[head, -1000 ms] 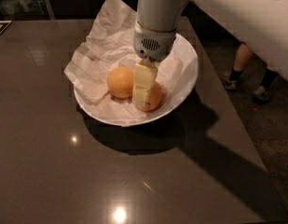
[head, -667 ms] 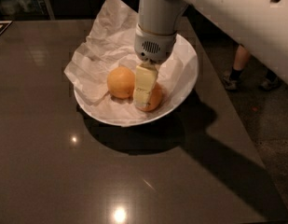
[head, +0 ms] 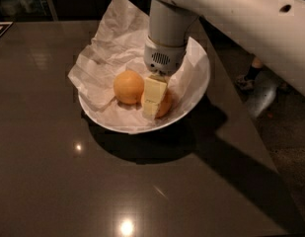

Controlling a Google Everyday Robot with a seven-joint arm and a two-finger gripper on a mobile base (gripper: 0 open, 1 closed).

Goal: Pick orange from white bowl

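Gripper is hanging straight down from the wrist into the white bowl, just above centre frame. Its pale yellow tip is covering the left side of the orange. The claw is mostly open and closing, but I cannot tell whether it is gripping anything.

Position of the target: the orange is lying in the lower middle of the bowl on the crumpled white paper. It is touching or nearly touching the paler, yellower fruit on its left.

Change over the last second: the wrist housing is sitting slightly lower in the frame than it was, so I am reading the claw as having sunk a little deeper beside the orange. Neither fruit is showing any shift, and the bowl is resting where it was on the dark table.

Meaning for the task: I am judging that the descent is ending and the grasp is not yet confirmed. The orange is not being lifted; it is lying in the bowl. The pale fruit alongside is crowding the left side of the grasp.
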